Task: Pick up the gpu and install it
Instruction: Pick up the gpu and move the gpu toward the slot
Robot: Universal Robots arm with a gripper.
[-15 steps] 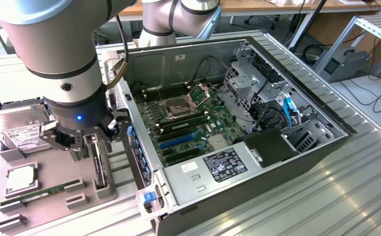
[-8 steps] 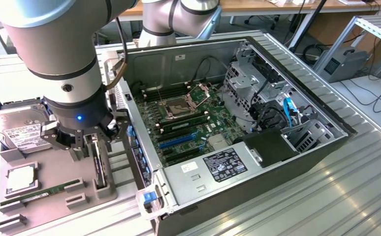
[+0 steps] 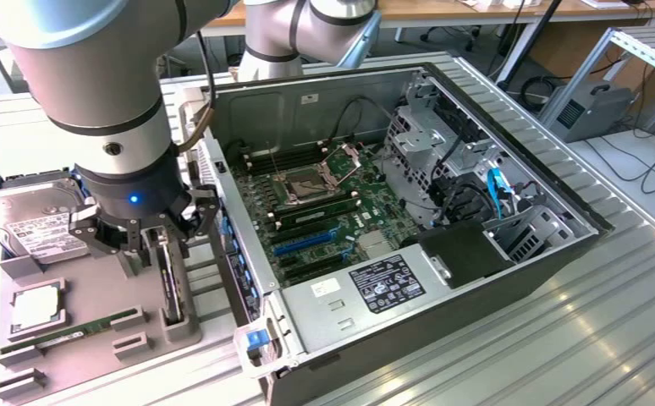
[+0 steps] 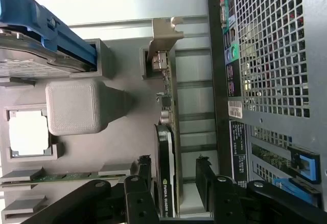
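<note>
The gpu (image 3: 169, 292) stands on its long edge in a slot of the grey fixture tray (image 3: 79, 283), just beside the open PC case (image 3: 418, 211). In the wrist view the gpu (image 4: 166, 142) is a thin dark card with its silver bracket (image 4: 166, 34) at the far end. My gripper (image 3: 156, 247) hangs straight over it, open. Its black fingers (image 4: 144, 169) stand one on each side of the card's near end, and a gap shows between the card and the finger on the case side. Midway between them the gripper (image 4: 173, 172) straddles the card's edge.
On the tray lie a silver hard drive (image 3: 34, 220), a CPU (image 3: 36, 309) and a green memory stick (image 3: 68, 331). A grey block (image 4: 74, 106) rises from the tray near the card. The motherboard's blue slots (image 3: 305, 245) lie inside the case. The case's perforated rear wall (image 4: 265, 55) is close by.
</note>
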